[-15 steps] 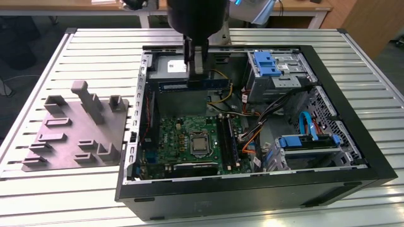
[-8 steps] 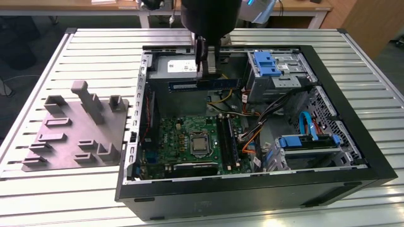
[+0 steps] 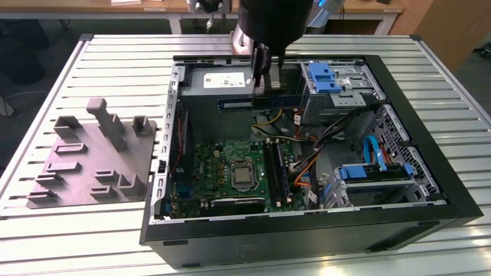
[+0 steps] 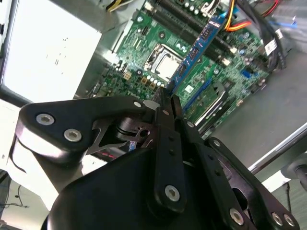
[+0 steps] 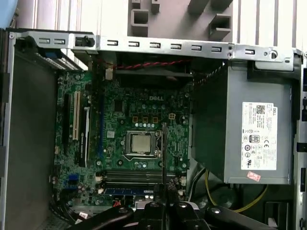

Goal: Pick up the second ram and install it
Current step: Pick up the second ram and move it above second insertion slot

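Slatted desk (image 3: pixel 77 230) carries an open computer case (image 3: pixel 307 236), its black rim standing all round the work. Over the case's far end the hand (image 3: pixel 261 86) is clamped shut on the second ram (image 3: pixel 234 104). The stick hangs level, just in front of the power supply (image 3: pixel 218 80) and near the blue drive cage (image 3: pixel 337 77). Below, the motherboard (image 3: pixel 222 167) lies uncovered, and cables (image 3: pixel 307 152) crowd the exterior view's right.
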Controlling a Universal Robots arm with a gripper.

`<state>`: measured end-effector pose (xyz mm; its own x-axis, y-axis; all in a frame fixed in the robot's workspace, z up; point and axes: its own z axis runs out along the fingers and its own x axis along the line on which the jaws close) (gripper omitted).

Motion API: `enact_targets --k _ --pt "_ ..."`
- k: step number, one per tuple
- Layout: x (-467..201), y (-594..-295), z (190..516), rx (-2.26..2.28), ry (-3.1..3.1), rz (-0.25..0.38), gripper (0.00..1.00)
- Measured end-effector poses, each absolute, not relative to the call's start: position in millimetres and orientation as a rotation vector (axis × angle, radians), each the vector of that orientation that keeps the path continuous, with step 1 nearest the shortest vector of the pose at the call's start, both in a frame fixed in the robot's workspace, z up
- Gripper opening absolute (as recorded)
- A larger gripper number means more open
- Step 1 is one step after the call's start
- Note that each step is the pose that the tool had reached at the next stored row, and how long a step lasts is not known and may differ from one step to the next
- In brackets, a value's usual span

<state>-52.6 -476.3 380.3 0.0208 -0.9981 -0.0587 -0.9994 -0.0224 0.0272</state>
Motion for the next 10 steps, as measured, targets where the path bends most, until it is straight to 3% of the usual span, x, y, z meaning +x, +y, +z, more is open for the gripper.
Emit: enact_targets --k 10 --pt "-40.8 -476.3 379.3 -2.229 2.181 0.095 0.14"
